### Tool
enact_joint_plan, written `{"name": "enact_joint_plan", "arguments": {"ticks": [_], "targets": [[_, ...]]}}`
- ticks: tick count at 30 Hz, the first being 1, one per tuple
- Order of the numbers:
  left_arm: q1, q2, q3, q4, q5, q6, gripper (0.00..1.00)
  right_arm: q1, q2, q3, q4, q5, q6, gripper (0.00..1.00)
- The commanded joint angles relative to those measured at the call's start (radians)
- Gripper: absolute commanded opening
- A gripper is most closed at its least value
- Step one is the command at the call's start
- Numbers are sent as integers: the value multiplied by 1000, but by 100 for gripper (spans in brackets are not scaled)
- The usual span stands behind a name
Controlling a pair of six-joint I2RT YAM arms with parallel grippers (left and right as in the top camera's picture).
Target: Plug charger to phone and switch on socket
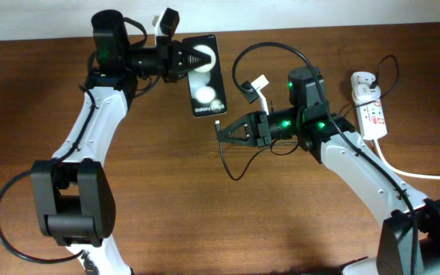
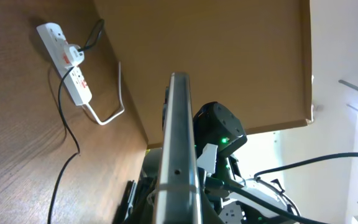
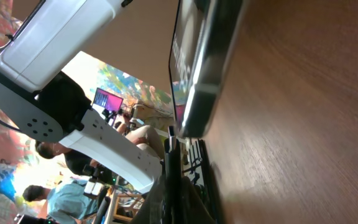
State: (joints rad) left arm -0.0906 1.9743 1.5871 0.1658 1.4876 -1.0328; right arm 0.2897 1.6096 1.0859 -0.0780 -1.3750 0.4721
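Both ends gripped: my left gripper [image 1: 198, 61] is clenched on the phone [image 1: 207, 76], my right gripper [image 1: 221, 131] on the charger [image 1: 228, 166].

My right fingers pinch the charger's plug end, its tip aimed at the phone's lettered short end and just beside it; I can't tell whether it is seated. My left fingers clamp one long edge of the phone, glossy face toward the overhead camera. The black cable loops on the table [image 1: 166, 198] below my right gripper. The socket [image 1: 371, 111] lies well apart, far right, its white cord [image 1: 426, 176] trailing off the edge.
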Motion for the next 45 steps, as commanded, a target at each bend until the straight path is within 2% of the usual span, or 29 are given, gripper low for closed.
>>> {"name": "enact_joint_plan", "arguments": {"ticks": [1,45], "targets": [[-8,-3,9,6,-6,16,0,6,3,-8,5,-24,-3,4],[-40,-3,9,6,16,47,0,5,3,-8,56,21,57,4]]}}
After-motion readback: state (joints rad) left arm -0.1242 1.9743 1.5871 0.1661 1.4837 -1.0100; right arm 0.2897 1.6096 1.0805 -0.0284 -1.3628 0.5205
